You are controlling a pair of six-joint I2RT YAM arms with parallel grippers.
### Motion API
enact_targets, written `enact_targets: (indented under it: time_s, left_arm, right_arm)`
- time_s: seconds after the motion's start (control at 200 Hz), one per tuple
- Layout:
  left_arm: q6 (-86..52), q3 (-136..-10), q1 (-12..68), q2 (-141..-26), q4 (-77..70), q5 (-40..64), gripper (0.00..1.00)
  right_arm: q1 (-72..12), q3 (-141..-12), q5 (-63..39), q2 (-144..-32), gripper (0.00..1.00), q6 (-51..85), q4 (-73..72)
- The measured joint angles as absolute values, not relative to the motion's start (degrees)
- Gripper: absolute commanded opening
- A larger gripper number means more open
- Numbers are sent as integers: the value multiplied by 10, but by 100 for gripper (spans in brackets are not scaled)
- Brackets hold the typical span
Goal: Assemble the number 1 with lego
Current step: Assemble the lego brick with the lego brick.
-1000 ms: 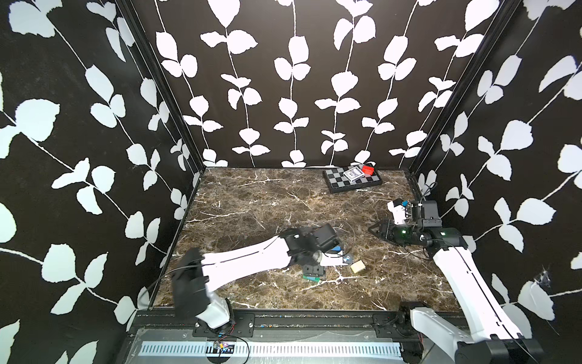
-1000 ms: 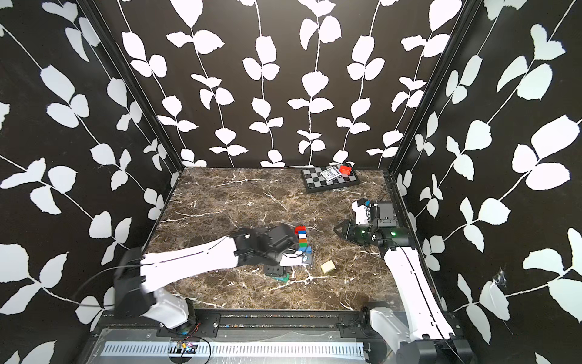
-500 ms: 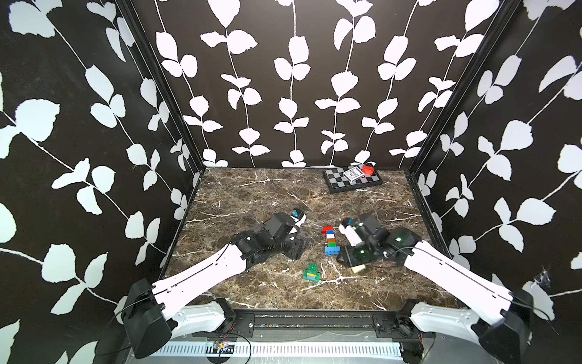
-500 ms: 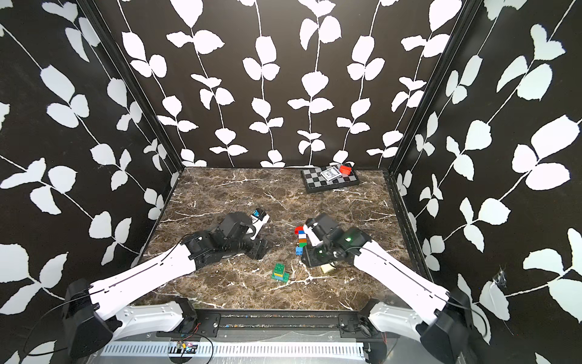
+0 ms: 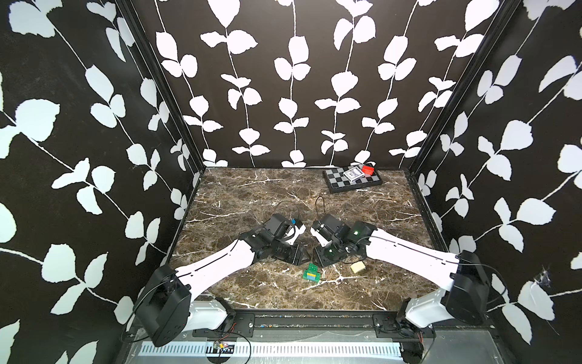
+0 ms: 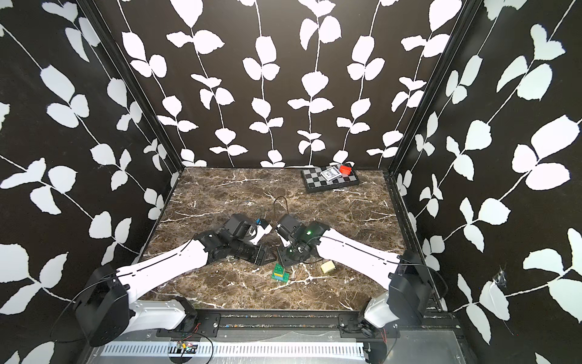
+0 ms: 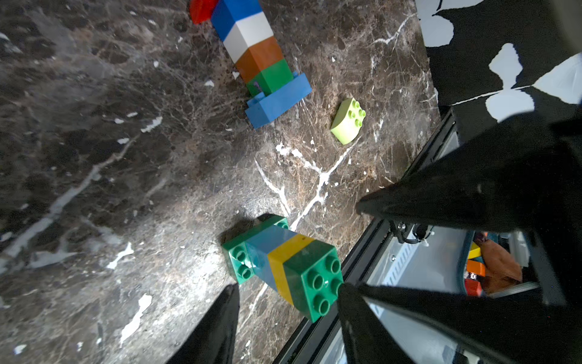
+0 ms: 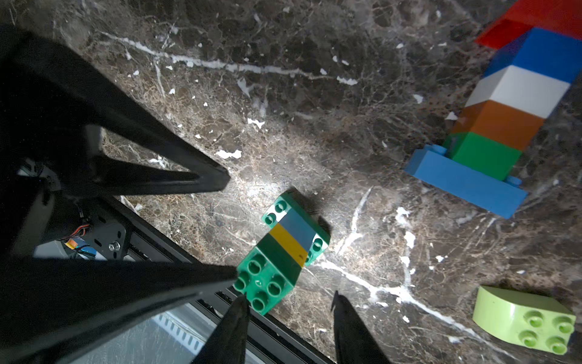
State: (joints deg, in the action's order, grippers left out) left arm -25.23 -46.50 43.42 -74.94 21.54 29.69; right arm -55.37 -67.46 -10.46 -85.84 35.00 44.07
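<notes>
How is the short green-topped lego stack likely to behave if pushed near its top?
The short stack would probably stay rigid: its green, yellow and light blue bricks sit flush. It may slide rather than tip, since a wider green base brick carries it on the smooth marble table. Its hard glossy sides could slip in a loose grip.

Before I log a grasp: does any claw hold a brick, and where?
Nothing is held. The left claw and the right claw stand open at the top green brick of the small stack.
</notes>
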Motion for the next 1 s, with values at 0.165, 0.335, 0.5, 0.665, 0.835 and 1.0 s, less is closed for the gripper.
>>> enact_targets:
  time_s: [0.165,0.335,0.5,0.665,0.835,1.0]
  left_arm:
    - [-246,-465,432,-774,215,319,48]
    - [-241,-465,429,-787,215,329,47]
    - [-234,-465,429,-794,216,343,45]
    - [-227,-465,429,-796,216,350,44]
    - [-223,-465,427,-800,218,356,43]
    - [-219,-465,423,-806,213,361,42]
  right_arm:
    - [-562,-675,-105,-863,41,354,441]
    - [-563,-675,-107,-864,40,356,443]
    - [-563,-675,-110,-872,39,356,444]
    - [-565,-674,-111,-887,37,354,447]
    - [-568,-674,-108,-890,34,352,448]
    - [-570,-670,-98,-893,32,349,442]
